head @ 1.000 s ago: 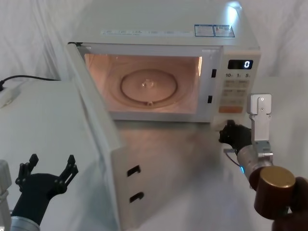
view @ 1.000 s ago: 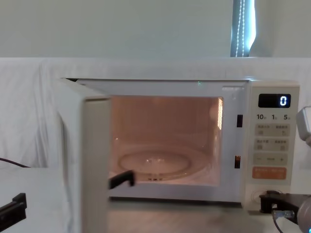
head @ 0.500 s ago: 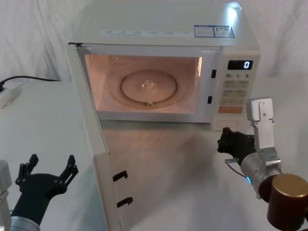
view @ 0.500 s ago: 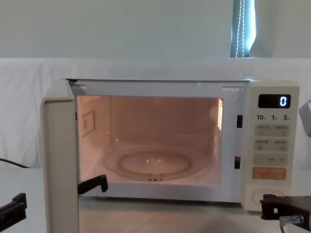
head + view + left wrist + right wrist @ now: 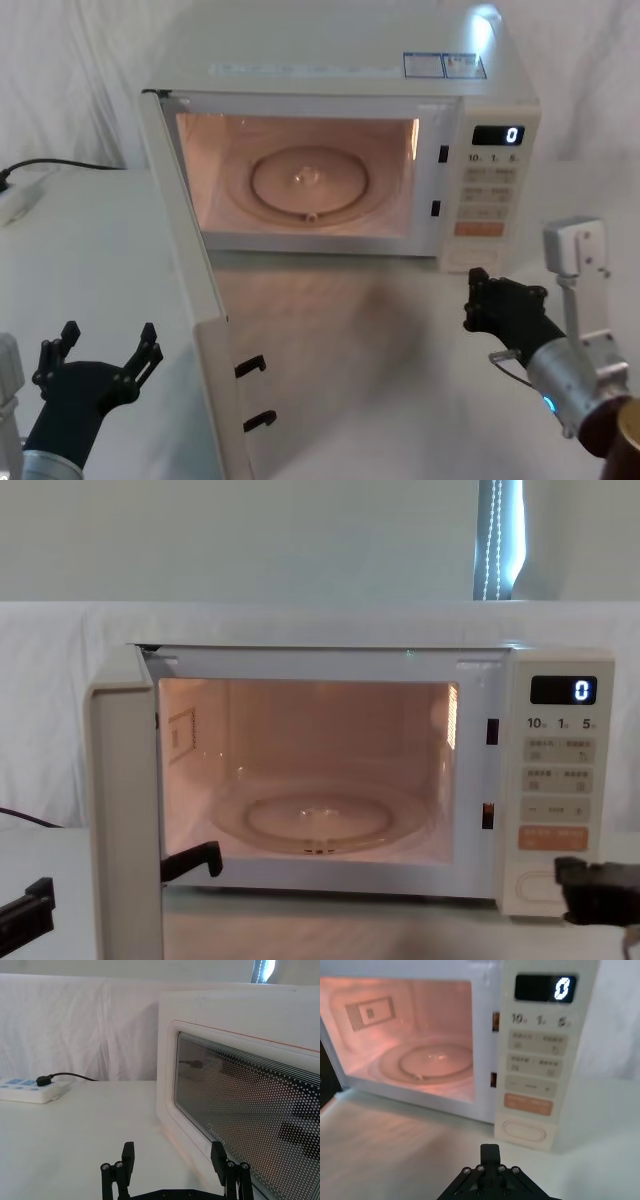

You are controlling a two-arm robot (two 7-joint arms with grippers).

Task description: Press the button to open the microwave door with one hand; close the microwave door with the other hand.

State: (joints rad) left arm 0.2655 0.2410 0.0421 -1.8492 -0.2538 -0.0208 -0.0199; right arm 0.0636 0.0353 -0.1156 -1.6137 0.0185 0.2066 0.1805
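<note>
The microwave door (image 5: 195, 300) had swung fully open. The right gripper (image 5: 478, 297), fingers closed and empty, had backed off the button (image 5: 523, 1130). The left gripper (image 5: 100, 355), spread open, waited near the table's front-left corner.

You have soft, even room light, a warm orange glow inside the microwave (image 5: 340, 150), glare on its top rear corner, and slight blur on the right gripper (image 5: 480, 300).

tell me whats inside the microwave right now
Inside the microwave, lit orange, a round glass turntable sits bare on the floor. The open microwave door does not hide the cavity's left wall in the head view.
</note>
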